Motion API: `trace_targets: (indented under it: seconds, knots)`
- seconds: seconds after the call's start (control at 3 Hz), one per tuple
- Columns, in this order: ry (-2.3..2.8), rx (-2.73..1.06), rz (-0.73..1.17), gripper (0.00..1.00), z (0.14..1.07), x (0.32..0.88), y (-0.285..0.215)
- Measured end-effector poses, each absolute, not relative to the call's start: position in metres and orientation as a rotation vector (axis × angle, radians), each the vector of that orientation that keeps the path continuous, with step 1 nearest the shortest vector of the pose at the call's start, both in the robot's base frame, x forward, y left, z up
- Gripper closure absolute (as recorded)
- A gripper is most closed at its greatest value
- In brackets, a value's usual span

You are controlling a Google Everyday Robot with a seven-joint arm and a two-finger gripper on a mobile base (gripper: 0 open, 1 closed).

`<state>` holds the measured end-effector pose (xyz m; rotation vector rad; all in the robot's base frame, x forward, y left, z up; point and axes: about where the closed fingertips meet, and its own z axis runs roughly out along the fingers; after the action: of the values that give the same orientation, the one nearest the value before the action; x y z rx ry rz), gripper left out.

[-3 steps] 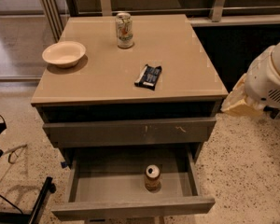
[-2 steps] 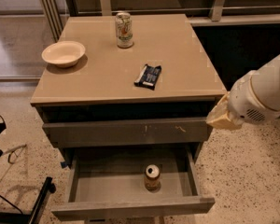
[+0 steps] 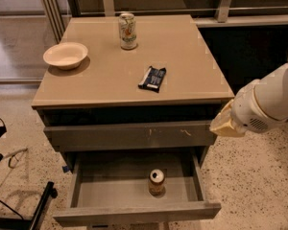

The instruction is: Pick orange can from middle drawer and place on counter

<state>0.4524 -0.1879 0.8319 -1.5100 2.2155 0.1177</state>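
Shifted left since the earlier frame: end effector (image 3: 224, 123), now just beside the cabinet's right front corner, level with the scratched drawer front (image 3: 129, 135). Cannot tell whether open or closed, nothing seen held. Nearest: middle drawer (image 3: 134, 213) pulled out, with orange can (image 3: 156, 182) upright inside, slightly right of centre. Above, on worktop (image 3: 105, 87): dark snack packet (image 3: 152, 77) near the middle, cream bowl (image 3: 65, 55) at left, white-and-green can (image 3: 127, 30) upright at the far side.
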Motion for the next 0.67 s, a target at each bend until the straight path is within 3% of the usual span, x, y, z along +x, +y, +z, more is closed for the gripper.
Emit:
trace_targets:
  seconds: [0.67]
  knots:
    - [2.231, -1.515, 0.22, 1.0, 0.753, 0.435, -0.188]
